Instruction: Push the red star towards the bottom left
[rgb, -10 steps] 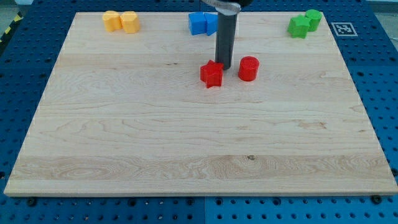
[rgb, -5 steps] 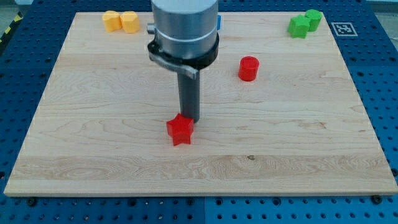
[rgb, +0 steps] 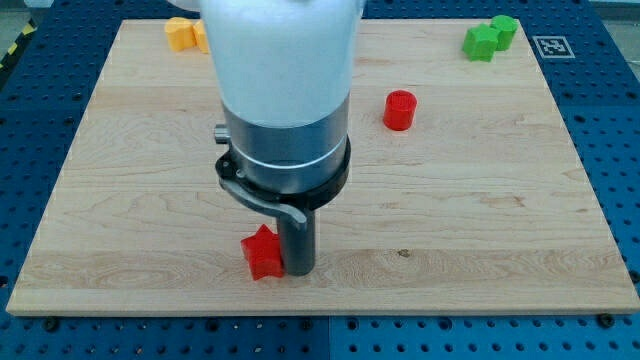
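The red star (rgb: 261, 252) lies near the view's bottom edge of the wooden board (rgb: 480, 200), left of centre. My tip (rgb: 298, 270) stands right against the star's right side, touching it. The rod and the arm's big grey and white body rise above it and cover the middle of the board. A red cylinder (rgb: 399, 109) stands alone at the upper right of centre.
Two yellow blocks (rgb: 182, 33) sit at the top left, partly hidden by the arm. Two green blocks (rgb: 488, 38) sit at the top right. The blue blocks at top centre are hidden behind the arm. The board's bottom edge is close below the star.
My tip has pushed the red star from the upper middle of the board down and to the left, close to the bottom edge. The red cylinder has stayed put.
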